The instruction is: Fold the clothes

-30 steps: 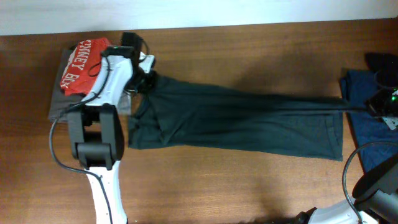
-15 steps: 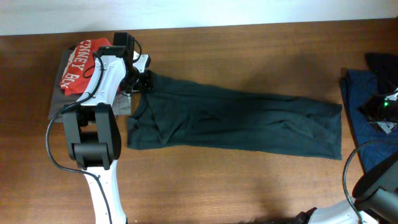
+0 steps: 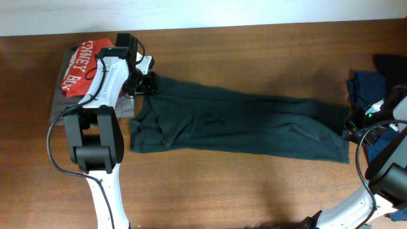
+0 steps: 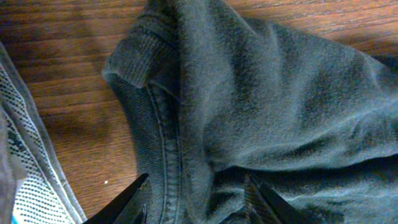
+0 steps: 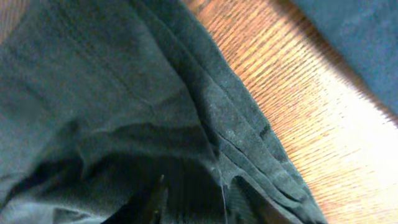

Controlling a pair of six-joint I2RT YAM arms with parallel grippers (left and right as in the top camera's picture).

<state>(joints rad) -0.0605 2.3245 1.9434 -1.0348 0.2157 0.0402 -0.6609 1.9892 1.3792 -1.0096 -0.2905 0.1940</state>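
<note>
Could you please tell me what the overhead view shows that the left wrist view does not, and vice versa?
Only overhead: the dark T-shirt at full length as a long band, the red tee, the blue garments, and the right gripper at its far end. Only left wrist: the ribbed collar, the mesh weave of a pale cloth, the left gripper open over the fabric. Both: the shirt and the wooden table.

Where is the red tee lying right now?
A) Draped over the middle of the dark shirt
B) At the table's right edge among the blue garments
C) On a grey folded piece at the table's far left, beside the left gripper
C: in the overhead view the red tee lies on the grey folded piece at the far left of the table, beside the left gripper and apart from the dark shirt.
</note>
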